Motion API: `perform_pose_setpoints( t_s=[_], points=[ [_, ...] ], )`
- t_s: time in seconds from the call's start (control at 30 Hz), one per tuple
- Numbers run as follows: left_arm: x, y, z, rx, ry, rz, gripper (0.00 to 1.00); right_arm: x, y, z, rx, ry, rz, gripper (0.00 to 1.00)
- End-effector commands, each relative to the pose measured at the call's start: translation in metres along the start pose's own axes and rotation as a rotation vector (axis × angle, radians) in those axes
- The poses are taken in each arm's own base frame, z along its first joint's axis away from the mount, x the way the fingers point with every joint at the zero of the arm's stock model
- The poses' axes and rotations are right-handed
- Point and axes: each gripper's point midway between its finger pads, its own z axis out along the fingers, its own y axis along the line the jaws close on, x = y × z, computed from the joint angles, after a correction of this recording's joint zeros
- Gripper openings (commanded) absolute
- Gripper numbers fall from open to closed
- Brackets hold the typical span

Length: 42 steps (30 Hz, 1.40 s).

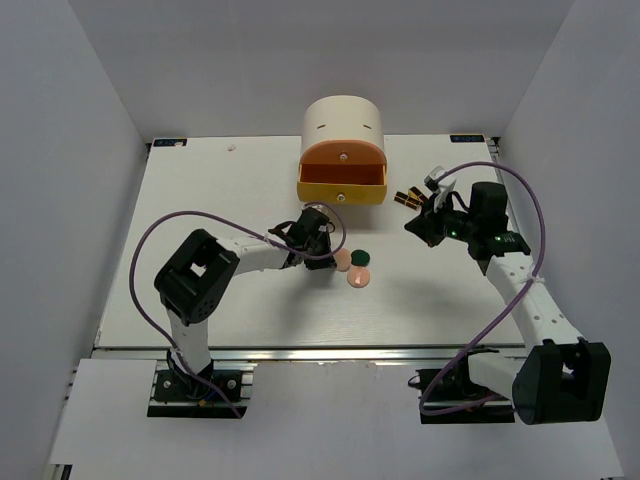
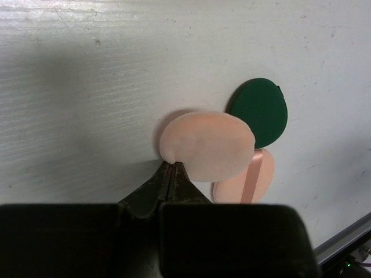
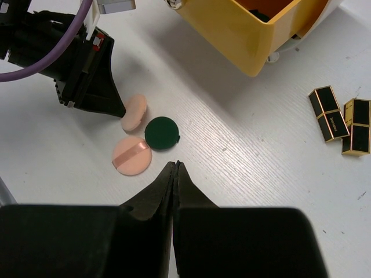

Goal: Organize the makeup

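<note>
3 round discs cluster at the centre of the top view: a plain pink disc (image 2: pixel 207 145), a dark green disc (image 2: pixel 259 112) and a strapped pink disc (image 2: pixel 246 182). The left gripper (image 2: pixel 173 169) has its jaws pressed together on the plain pink disc's lower-left rim, and that disc sits tilted, overlapping the other 2. The right gripper (image 3: pixel 175 167) is closed on nothing, hovering over the table (image 1: pixel 200 200) just below the green disc in its own view. 2 lipstick tubes (image 3: pixel 326 114) lie at the right edge of that view, near the open yellow drawer (image 3: pixel 249 35). The step in hand looks like picking up the pink disc. Next it needs a lift clear of its neighbours and a carry up the frame to the drawer — gently, since the pinch is only on a thin rim.
</note>
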Motion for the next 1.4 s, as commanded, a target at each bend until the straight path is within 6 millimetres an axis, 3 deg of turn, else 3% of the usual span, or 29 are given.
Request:
perform_pose_setpoints(
  t_s=[0.0,0.07,0.23,0.53,0.63,0.77,0.83,0.87,0.9,1.1,1.37],
  points=[
    [-0.005,-0.004,-0.011,0.007,-0.037,0.02,0.05,-0.007,0.004,-0.004,-0.009,-0.035,-0.012,0.0],
    [-0.01,-0.007,-0.016,0.02,-0.057,0.022,0.01,-0.006,0.004,-0.005,-0.007,-0.033,-0.012,0.0],
    [-0.023,-0.018,-0.033,0.059,-0.117,0.032,0.0,-0.005,0.004,-0.006,-0.006,-0.032,-0.012,0.0],
    [-0.062,-0.049,-0.099,0.186,-0.315,0.047,0.0,0.001,0.005,-0.006,-0.009,-0.022,-0.011,0.0],
    [-0.086,-0.068,-0.127,0.241,-0.418,0.049,0.0,0.006,0.007,-0.006,-0.017,-0.01,-0.015,0.0],
    [-0.134,-0.09,-0.157,0.22,-0.539,0.076,0.0,0.01,0.014,-0.007,-0.063,0.0,-0.062,0.02],
    [-0.152,-0.09,-0.153,0.193,-0.556,0.084,0.0,0.014,0.015,-0.007,-0.071,0.008,-0.071,0.04],
    [-0.169,-0.097,-0.161,0.194,-0.582,0.084,0.0,0.016,0.016,-0.007,-0.074,0.017,-0.079,0.04],
    [-0.173,-0.092,-0.147,0.172,-0.564,0.088,0.0,0.017,0.016,-0.007,-0.077,0.019,-0.083,0.04],
    [-0.221,-0.084,-0.135,0.105,-0.592,0.087,0.0,0.021,0.019,-0.01,-0.08,0.026,-0.099,0.05],
    [-0.239,-0.054,-0.111,0.02,-0.566,0.084,0.0,0.022,0.019,-0.008,-0.086,0.029,-0.094,0.05]
  ],
)
